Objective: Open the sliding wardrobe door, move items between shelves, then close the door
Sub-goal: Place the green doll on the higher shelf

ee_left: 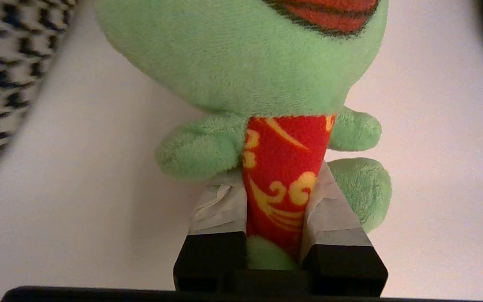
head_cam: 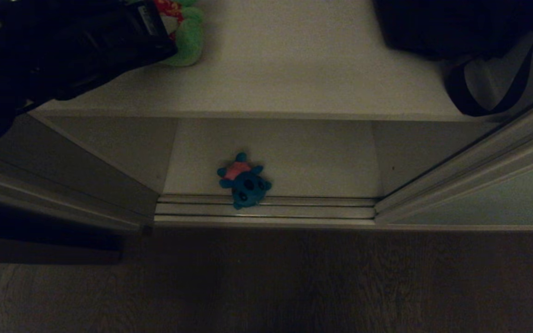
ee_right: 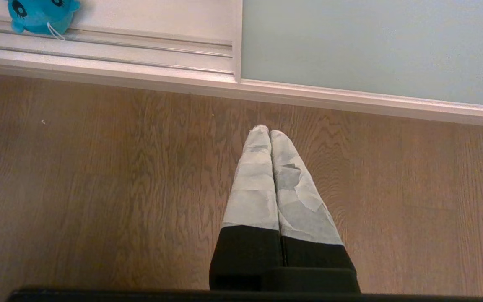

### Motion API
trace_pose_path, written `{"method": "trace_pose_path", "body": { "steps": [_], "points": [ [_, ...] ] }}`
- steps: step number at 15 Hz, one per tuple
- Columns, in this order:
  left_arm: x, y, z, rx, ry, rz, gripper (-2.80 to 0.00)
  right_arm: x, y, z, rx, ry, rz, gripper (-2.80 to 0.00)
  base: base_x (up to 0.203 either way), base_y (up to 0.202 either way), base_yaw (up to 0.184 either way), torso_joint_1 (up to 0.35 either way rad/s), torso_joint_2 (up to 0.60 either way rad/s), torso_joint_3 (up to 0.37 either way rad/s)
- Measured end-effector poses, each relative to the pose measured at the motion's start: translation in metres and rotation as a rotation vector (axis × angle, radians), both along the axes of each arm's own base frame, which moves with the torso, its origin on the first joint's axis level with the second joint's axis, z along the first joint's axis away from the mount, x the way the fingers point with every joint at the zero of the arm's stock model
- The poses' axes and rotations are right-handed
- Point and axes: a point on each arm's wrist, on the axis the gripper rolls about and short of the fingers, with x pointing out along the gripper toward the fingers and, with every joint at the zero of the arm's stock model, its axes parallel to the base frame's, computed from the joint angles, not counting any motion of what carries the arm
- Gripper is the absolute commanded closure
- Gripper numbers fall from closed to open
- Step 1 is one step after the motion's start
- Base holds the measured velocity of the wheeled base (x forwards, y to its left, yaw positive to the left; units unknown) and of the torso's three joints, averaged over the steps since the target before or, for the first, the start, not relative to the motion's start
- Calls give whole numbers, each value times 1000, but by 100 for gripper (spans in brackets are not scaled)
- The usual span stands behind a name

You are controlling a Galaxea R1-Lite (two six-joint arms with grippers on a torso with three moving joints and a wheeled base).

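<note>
- At the far left of the upper shelf [head_cam: 294, 69], part of a black-and-white houndstooth cushion [ee_left: 2, 84] was seen in the left wrist view.
- Just beside it, the green frog [ee_left: 250, 58] was gripped by the left end effector [ee_left: 277, 205], whose taped fingers [ee_left: 216, 205] were clenched on the red patterned body; in the head view the frog [head_cam: 190, 32] was half hidden behind the dark left arm [head_cam: 63, 46].
- The frog was judged light and soft; its stuffing was squeezed narrow, so a hold across the body, below the large head, seemed soundest, since the head could sag or swing.
- Lower and toward the middle, the blue plush toy [head_cam: 244, 181] was seen on the white bottom board [head_cam: 294, 157], its head resting over the sliding tracks [head_cam: 266, 208].
- It too was judged light and yielding, best pinched across its rounded body.
- At the right, a black strapped bag [head_cam: 479, 55] was seen on the upper shelf, and the sliding wardrobe door [head_cam: 493, 199] was slid aside, open.
- The right end effector [ee_right: 270, 131] was seen pressed together and empty above the wooden floor [ee_right: 99, 188].
</note>
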Motion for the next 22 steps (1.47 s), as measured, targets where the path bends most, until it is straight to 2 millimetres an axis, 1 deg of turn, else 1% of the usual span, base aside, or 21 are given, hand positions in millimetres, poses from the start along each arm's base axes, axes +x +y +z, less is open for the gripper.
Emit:
{"method": "trace_pose_path", "body": {
  "steps": [1,3,7,8,9,12,17,19,21,22],
  "points": [
    [9,-3,-5,4,13,3,0,0,0,0,0,0,0,0,0,0,0,0,0,0],
    [19,-6,-5,-3,1,13,0,0,0,0,0,0,0,0,0,0,0,0,0,0],
    [25,-7,8,-39,-81,74,0,0,0,0,0,0,0,0,0,0,0,0,0,0],
    [26,-7,9,-39,-92,77,-209,0,0,0,0,0,0,0,0,0,0,0,0,0],
    [26,-7,8,-35,-88,79,-280,0,0,0,0,0,0,0,0,0,0,0,0,0],
    [28,-8,5,-30,-75,73,-280,0,0,0,0,0,1,0,0,0,0,0,0,0],
    [24,-6,11,-38,-94,70,-280,0,0,0,0,0,1,0,0,0,0,0,0,0],
    [16,-4,18,-43,-113,68,-280,0,0,0,0,0,0,0,0,0,0,0,0,0],
    [3,1,26,-48,-126,67,-280,0,0,0,0,0,1,0,0,0,0,0,0,0],
    [-4,3,30,-45,-119,66,0,0,0,0,0,0,0,0,0,0,0,0,0,0]
  ]
}}
